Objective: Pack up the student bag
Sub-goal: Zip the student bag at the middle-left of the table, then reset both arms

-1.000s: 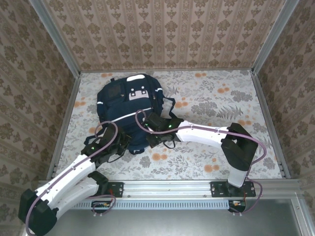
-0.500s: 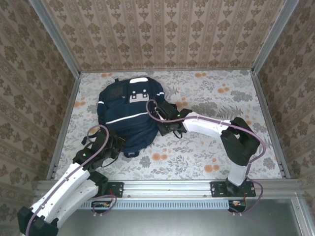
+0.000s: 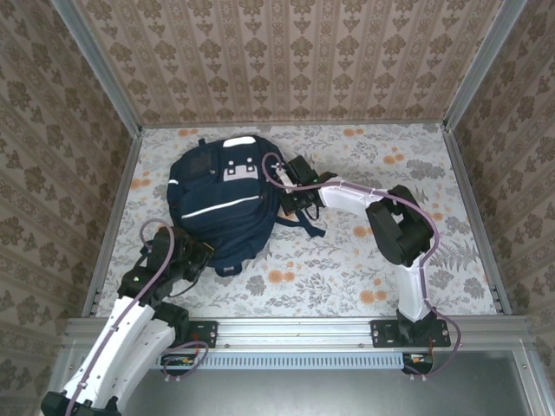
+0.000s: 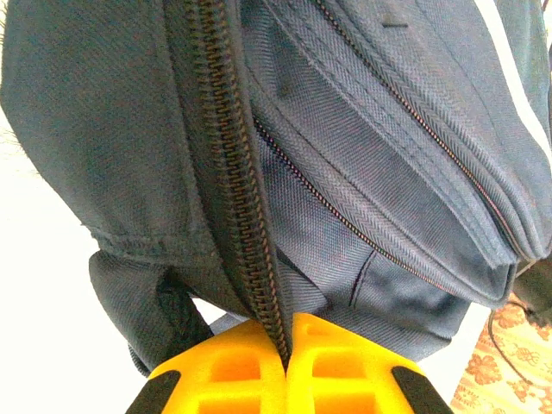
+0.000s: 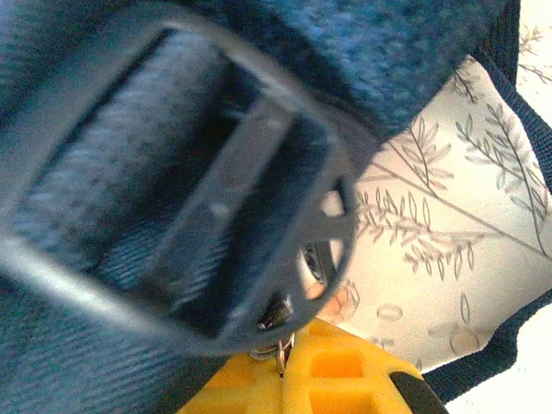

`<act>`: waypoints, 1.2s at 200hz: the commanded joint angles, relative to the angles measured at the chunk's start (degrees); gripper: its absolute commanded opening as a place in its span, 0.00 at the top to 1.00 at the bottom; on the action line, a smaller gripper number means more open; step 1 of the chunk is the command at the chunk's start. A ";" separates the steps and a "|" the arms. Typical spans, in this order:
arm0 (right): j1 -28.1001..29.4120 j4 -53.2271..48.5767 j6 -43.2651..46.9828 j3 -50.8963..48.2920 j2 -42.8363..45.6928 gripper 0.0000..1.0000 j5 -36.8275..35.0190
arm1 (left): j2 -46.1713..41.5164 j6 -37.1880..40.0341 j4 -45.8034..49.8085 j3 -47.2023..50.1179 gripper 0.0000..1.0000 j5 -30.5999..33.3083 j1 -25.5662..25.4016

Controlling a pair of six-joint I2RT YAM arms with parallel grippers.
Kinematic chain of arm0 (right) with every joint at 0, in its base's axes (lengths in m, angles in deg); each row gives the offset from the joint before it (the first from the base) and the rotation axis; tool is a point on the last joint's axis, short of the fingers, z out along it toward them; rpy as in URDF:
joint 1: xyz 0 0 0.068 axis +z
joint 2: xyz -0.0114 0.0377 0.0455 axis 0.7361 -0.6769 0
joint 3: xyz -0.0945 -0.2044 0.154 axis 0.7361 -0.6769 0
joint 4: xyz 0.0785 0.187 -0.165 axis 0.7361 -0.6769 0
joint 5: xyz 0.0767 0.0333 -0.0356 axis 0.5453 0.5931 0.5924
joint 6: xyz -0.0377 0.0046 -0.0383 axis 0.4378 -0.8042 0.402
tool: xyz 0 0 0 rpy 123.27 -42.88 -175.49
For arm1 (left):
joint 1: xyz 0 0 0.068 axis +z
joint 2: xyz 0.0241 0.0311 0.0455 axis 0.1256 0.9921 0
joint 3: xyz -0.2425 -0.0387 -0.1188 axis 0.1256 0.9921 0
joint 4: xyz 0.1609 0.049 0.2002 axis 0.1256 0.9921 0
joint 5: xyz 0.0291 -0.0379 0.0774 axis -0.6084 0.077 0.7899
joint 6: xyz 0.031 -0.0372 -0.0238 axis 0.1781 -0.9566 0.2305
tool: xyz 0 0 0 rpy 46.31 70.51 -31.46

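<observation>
Left pincer (image 4: pixel 286 349): yellow pads pressed together, clamped on the student bag (image 3: pixel 221 204) at its zipper (image 4: pixel 228 164) (the coil runs straight down into the seam where the two pads meet). From above, this pincer sits at the bag's near-left corner, touching the fabric.

Right pincer (image 5: pixel 285 366): pads together as well, with a small metal piece (image 5: pixel 277 348) nipped at the seam between them. Can't tell if it's a ring or a zip pull. Just above it is a dark plastic buckle (image 5: pixel 207 190), a rounded frame with a crossbar, blurred and very close to the lens. From above, this pincer is against the bag's right flank, beside a dark strap (image 3: pixel 305 225) that trails onto the worktop (image 3: pixel 390 173).

Bag position: lying flat on the left half of the worktop, between the two pincers. The end with the white patches (image 3: pixel 241 171) points to the back wall, the other end to the arm bases.

Materials:
- Bag: navy woven fabric with a ribbed weave visible up close, stitched seams, and a second, finer zipper line running diagonally across the panel. A thin white stripe (image 3: pixel 217 209) crosses the front. Shape is bulged and rounded, with soft folds at the lower corner.
- Worktop cover: pale cloth printed with grey leaves and orange flowers.
- Pads: yellow, with moulded square recesses and black outer edges.
</observation>
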 commanded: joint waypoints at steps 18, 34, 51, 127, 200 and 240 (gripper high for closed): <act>-7.84 1.42 -3.49 6.47 -4.16 1.00 -3.72 | -1.34 8.06 9.15 -3.54 1.00 -5.12 4.73; -7.99 0.28 -3.25 7.41 -4.48 1.00 -3.43 | -0.87 7.97 7.18 -2.93 1.00 -6.24 5.29; -7.90 0.27 -3.75 6.40 -3.13 0.96 -0.76 | 0.26 7.17 3.48 -1.82 1.00 -7.37 5.28; -8.03 3.49 -10.21 -11.71 16.98 0.41 -0.68 | 9.17 9.24 -1.60 -4.96 0.35 -3.59 2.97; -9.47 1.52 -13.81 -24.18 38.20 0.07 -14.54 | 30.41 42.10 13.04 -33.41 0.00 19.40 3.37; -14.89 5.90 -12.22 -32.10 48.12 0.01 -19.04 | 38.41 54.12 -1.40 -33.14 0.00 34.11 9.86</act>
